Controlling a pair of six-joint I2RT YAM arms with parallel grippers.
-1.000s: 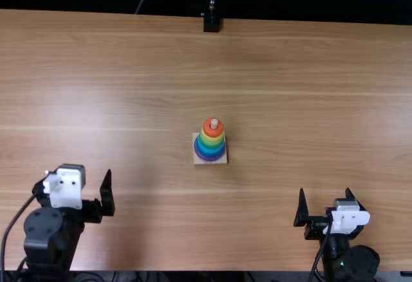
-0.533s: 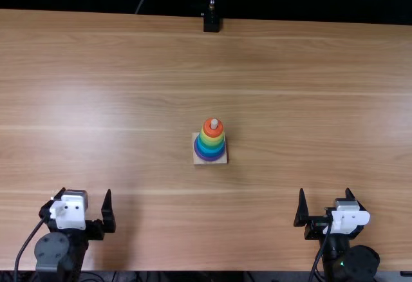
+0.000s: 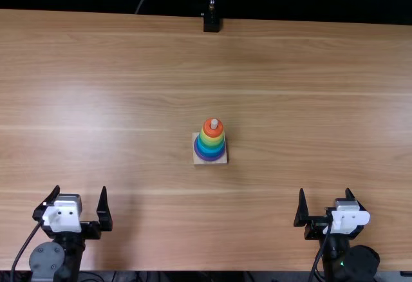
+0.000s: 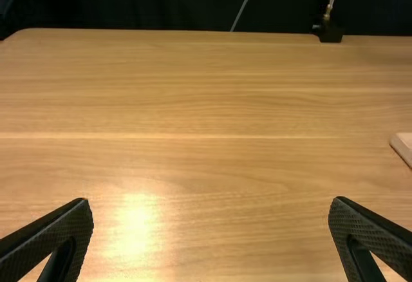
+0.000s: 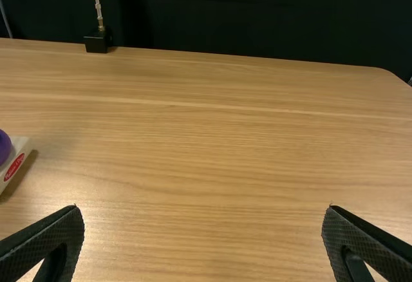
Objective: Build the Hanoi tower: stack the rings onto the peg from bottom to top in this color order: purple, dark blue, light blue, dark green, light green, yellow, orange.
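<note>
Near the middle of the table, in the top view, the rings stand stacked on the peg (image 3: pixel 214 123) of a square wooden base (image 3: pixel 219 160). The purple ring (image 3: pixel 210 158) is lowest, blues and greens lie above it, then the yellow ring (image 3: pixel 212 138), with the orange ring (image 3: pixel 213 128) on top. My left gripper (image 3: pixel 80 203) is open at the near left, and my right gripper (image 3: pixel 324 206) is open at the near right, both well apart from the tower. The wrist views show the open left gripper (image 4: pixel 211 237) and the open right gripper (image 5: pixel 201 240) with nothing between their fingers.
A black mount (image 3: pixel 212 22) with a metal stem stands at the far edge of the wooden table (image 3: pixel 309 89). Dark cloth hangs behind that edge. Cables run beside the arms at the near edge.
The left gripper has drawn back toward the near edge and turned to point more straight ahead. The right arm and the stacked rings have stayed where they were.
</note>
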